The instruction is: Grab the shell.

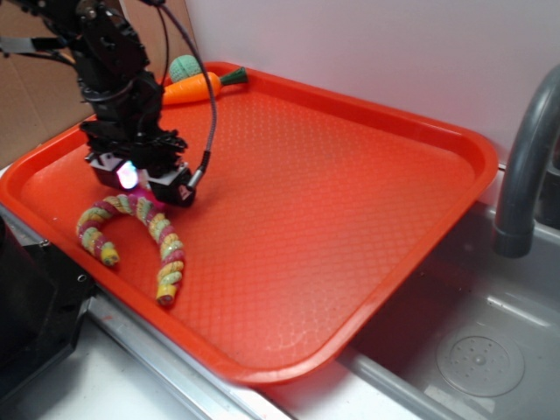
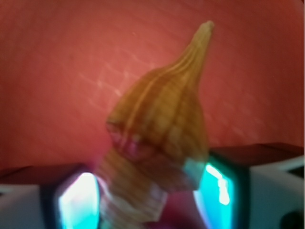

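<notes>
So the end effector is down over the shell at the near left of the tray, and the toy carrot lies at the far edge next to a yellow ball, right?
Not quite: the ball beside the toy carrot is teal, not yellow, as the exterior view shows. The rest holds: the end effector is down at the near left of the tray, and the wrist view shows the shell between its fingers.

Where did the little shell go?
The shell sits between the gripper's fingers in the wrist view, over the orange tray's left side beside the twisted rope.

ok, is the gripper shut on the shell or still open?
Shut on it, apparently: in the wrist view the shell sits wedged between both fingers. Exterior view hides the shell behind the gripper.
</notes>
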